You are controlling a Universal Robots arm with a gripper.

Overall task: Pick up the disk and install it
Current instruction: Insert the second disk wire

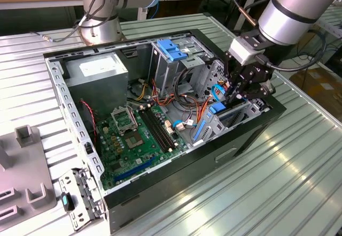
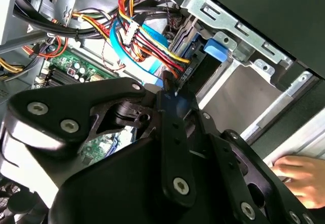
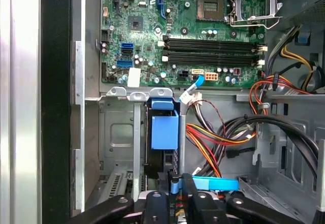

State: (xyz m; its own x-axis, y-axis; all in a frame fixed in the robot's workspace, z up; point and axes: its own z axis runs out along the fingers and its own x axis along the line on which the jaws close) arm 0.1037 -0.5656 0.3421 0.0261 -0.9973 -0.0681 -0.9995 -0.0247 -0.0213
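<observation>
The disk stands on edge in the metal bay at the front of the open computer case, its blue rail facing up and its dark body below. In the second wrist view the disk shows a blue tab at its far end, seated between the bay's metal walls. My gripper hangs over this bay at the exterior view's right. Its black fingers are drawn close together on the disk's near edge. In the first wrist view the gripper sits at the disk's near end.
Coloured cables and a blue ribbon crowd the space beside the bay. The motherboard, grey power supply and blue-handled drive cage fill the case. A person's hand rests by the case. A grey fixture stands at the left.
</observation>
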